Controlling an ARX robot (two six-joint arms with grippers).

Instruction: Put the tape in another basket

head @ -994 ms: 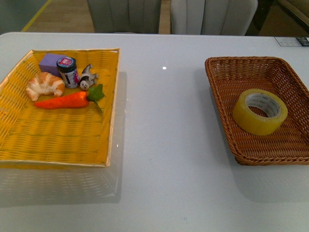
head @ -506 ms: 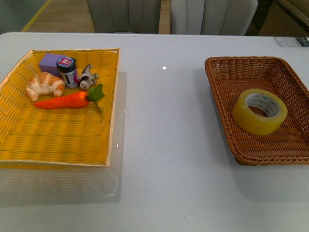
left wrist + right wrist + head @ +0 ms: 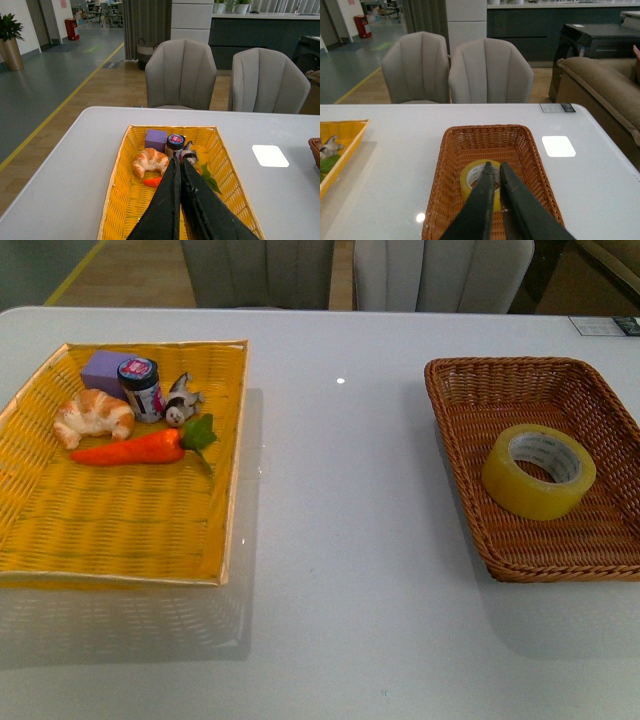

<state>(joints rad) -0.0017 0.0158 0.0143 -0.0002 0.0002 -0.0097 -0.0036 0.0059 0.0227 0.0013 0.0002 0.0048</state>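
The tape (image 3: 538, 470), a yellowish roll with a white printed core, lies flat in the dark brown wicker basket (image 3: 470, 400) at the right of the table. In the right wrist view the tape (image 3: 470, 180) lies in the basket (image 3: 445, 175), and my right gripper (image 3: 496, 165) is shut and empty, held above and short of the roll. My left gripper (image 3: 177, 161) is shut and empty, held above the yellow woven tray (image 3: 120, 195). Neither arm shows in the front view.
The yellow tray (image 3: 110, 530) at the left holds a croissant (image 3: 93, 416), a carrot (image 3: 135, 449), a purple block (image 3: 102, 370), a small jar (image 3: 141, 388) and a small figurine (image 3: 180, 400). Grey chairs (image 3: 440, 275) stand beyond the far edge. Bare white tabletop (image 3: 340, 500) lies between tray and basket.
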